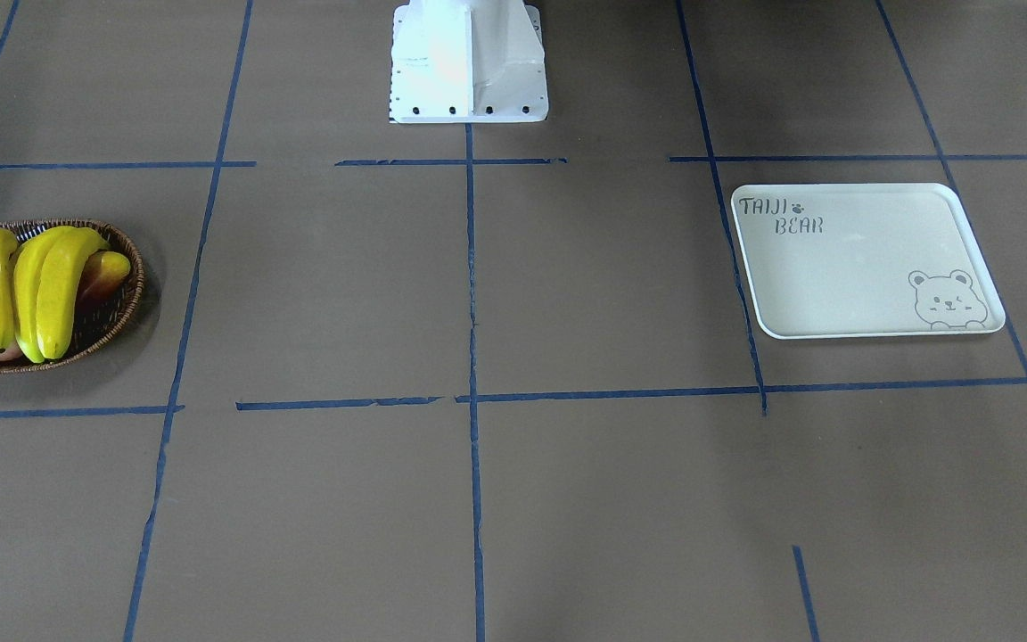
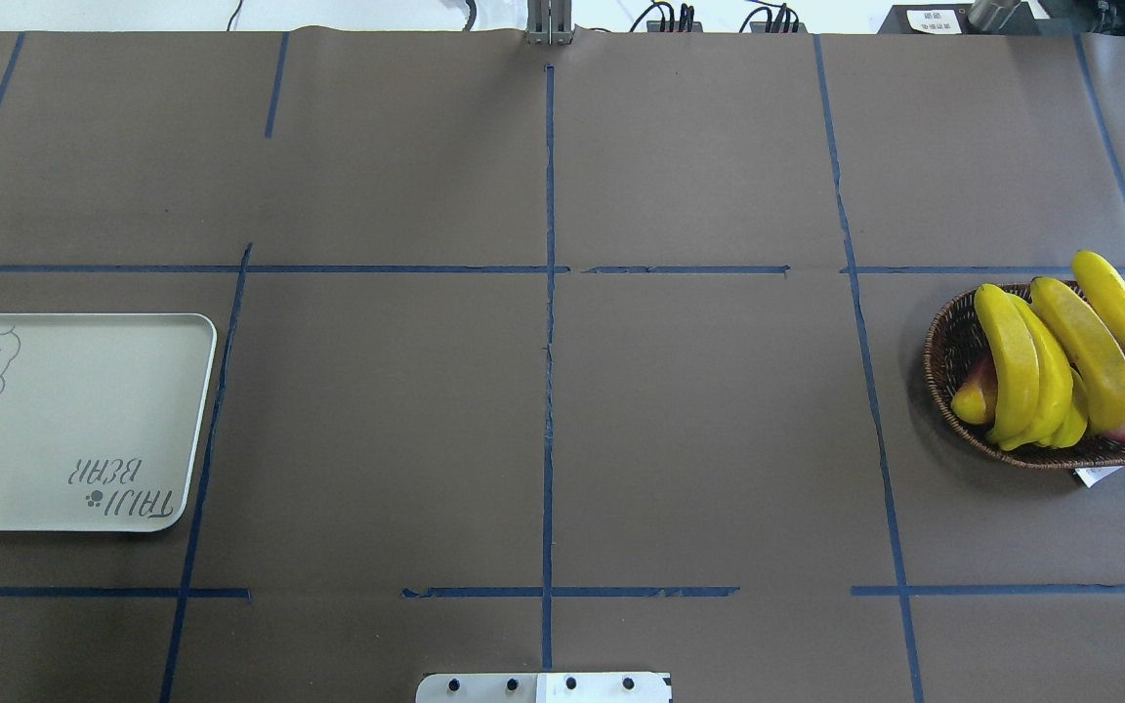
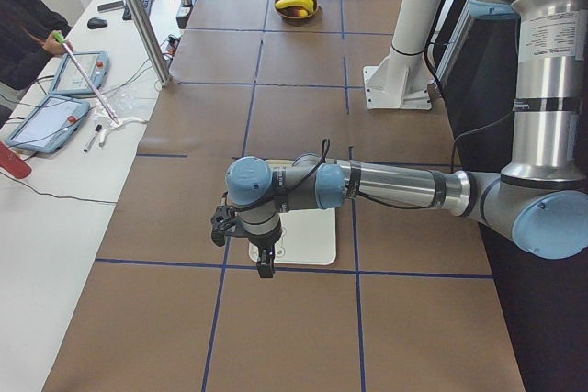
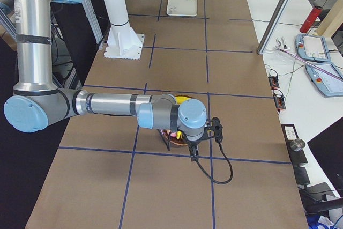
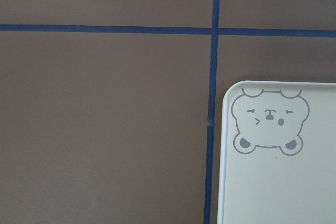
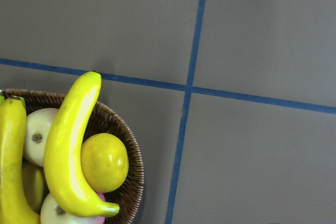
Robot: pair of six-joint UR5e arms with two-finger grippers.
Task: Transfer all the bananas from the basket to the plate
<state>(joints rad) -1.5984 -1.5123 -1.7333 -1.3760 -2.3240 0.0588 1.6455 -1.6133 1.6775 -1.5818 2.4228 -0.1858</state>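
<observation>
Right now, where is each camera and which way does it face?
Front-facing: across the table, facing the robot's base; basket left, plate right.
Overhead: behind the robot, base edge showing; same basket and plate, sides swapped.
Left side: table's left end; left arm nearest.
Right side: right end; right arm nearest.
Left wrist: down on plate corner; no robot.
Right wrist: down on bananas; no robot.
</observation>
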